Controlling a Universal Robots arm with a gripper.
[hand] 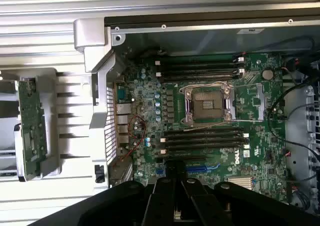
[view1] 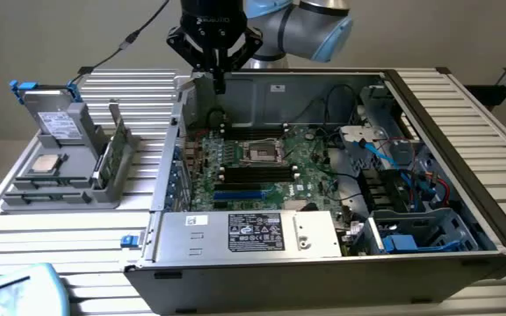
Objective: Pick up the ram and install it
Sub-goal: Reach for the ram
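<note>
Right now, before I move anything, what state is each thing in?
gripper, shut, holding nothing
ram, standing on edge in the grey holder, not picked up
computer case, side panel off, lying open
memory slots, empty
processor chip, lying flat in the grey holder
drive, upright in the grey holder

- motherboard point(hand: 200, 151): a white "DELL" logo is printed beside the memory slots.
- power supply point(view1: 253, 232): a black-and-white label carries small marks, too fine to read.
- drive point(view1: 60, 123): the text on its white label is illegible.
- gripper point(view1: 221, 84): the pale lettering on its black body is illegible.
</note>
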